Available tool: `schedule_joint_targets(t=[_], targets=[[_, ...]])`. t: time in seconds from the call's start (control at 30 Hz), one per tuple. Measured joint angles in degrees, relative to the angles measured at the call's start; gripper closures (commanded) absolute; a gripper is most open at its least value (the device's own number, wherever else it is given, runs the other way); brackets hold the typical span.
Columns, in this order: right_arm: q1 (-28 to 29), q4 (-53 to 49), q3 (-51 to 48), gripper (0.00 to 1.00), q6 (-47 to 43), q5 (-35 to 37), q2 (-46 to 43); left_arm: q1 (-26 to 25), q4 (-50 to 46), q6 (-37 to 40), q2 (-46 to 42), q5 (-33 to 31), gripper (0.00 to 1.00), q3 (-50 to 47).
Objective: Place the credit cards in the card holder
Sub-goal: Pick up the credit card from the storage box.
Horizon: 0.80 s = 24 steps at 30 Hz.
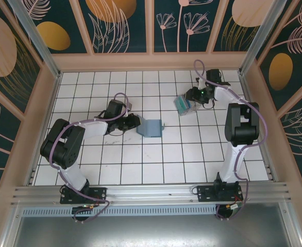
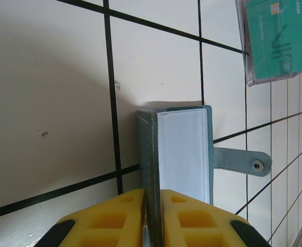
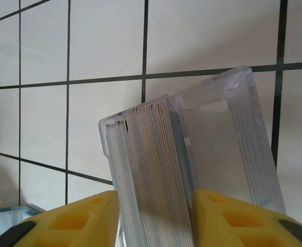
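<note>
My left jaws (image 2: 152, 198) are part open around the free edge of the card holder's raised cover, with it between the yellow pads (image 2: 115, 218) so it points away from me toward the top of the left wrist frame. Its pale inner face is turned to the right and its snap strap (image 2: 244, 161) sticks out on that side. My right jaws (image 3: 155, 198) are closing on the stack of credit cards (image 3: 151, 170), which stands on edge inside the clear plastic box (image 3: 233, 149). As far as I can tell, one pad sits inside the box and the other at its outer wall. From above, the card holder sits near the middle of the white tiled surface (image 1: 140, 164), and the box of cards lies up and to the right of it, apart from it but near. The right arm is plainly the nearer one to the cards. I judge that the coming move turns on that diagonal: the cards must travel down and left toward the holder, with their long edge lined up with the pocket mouth on the pale face. No card is in a pocket yet.
</note>
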Motion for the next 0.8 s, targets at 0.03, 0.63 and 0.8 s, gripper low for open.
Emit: schedule_joint_targets(t=[0.03, 0.63, 0.8], targets=[[0.0, -0.02, 0.0, 0.68, 0.04, -0.39, 0.0, 0.0, 0.0, 0.0, 0.0, 0.0, 0.83, 0.0], [0.07, -0.37, -0.09, 1.0, 0.0, -0.2, -0.17, 0.0, -0.15, -0.46, -0.42, -3.91, 0.85, -2.27], [1.33, -0.5, -2.4, 1.0, 0.76, 6.95, -4.57, 0.0, -0.63, -0.61, -2.95, -4.92, 0.9, -2.73]])
